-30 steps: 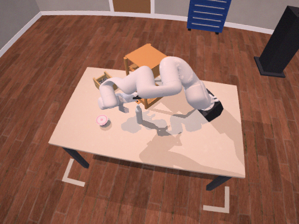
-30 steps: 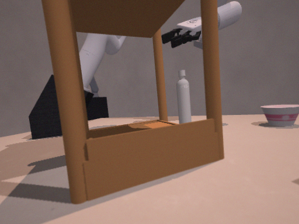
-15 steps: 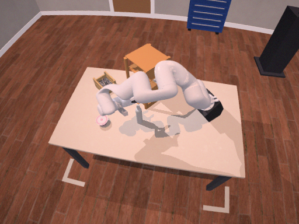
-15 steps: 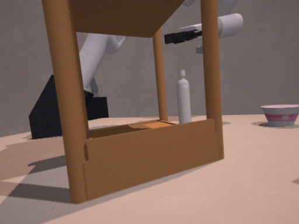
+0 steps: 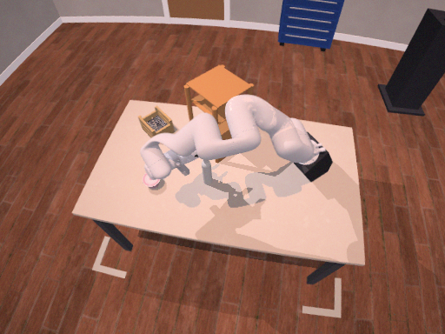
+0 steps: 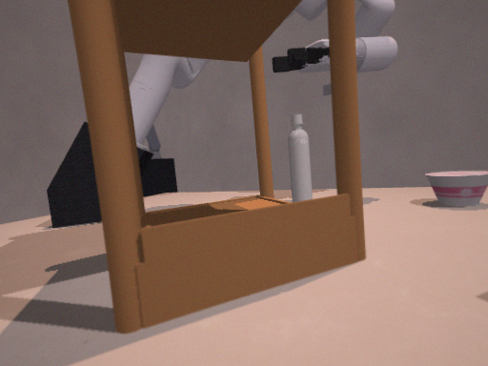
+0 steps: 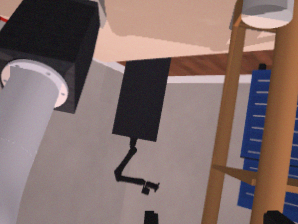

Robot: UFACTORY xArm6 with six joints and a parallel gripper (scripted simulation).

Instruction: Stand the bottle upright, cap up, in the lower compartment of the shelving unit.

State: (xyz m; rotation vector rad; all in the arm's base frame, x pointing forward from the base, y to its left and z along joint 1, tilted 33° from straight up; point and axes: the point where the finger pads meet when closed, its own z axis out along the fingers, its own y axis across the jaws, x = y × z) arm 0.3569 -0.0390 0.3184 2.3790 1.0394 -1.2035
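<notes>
The grey bottle (image 6: 299,159) stands upright, cap up, on the table behind the shelving unit (image 6: 229,191), outside it. It also shows in the overhead view (image 5: 207,170), in front of the unit (image 5: 217,93). The lower compartment's floor (image 6: 238,206) behind the front lip holds nothing. My gripper (image 6: 282,62) is open and empty. It lies level in the air, above the cap and apart from the bottle. In the overhead view my gripper (image 5: 184,167) is a little left of the bottle.
A pink-striped bowl (image 5: 151,180) sits on the table under my wrist and shows at the right in the low view (image 6: 457,188). A small wooden crate (image 5: 156,123) stands at the back left. My black base (image 5: 314,163) is at the right.
</notes>
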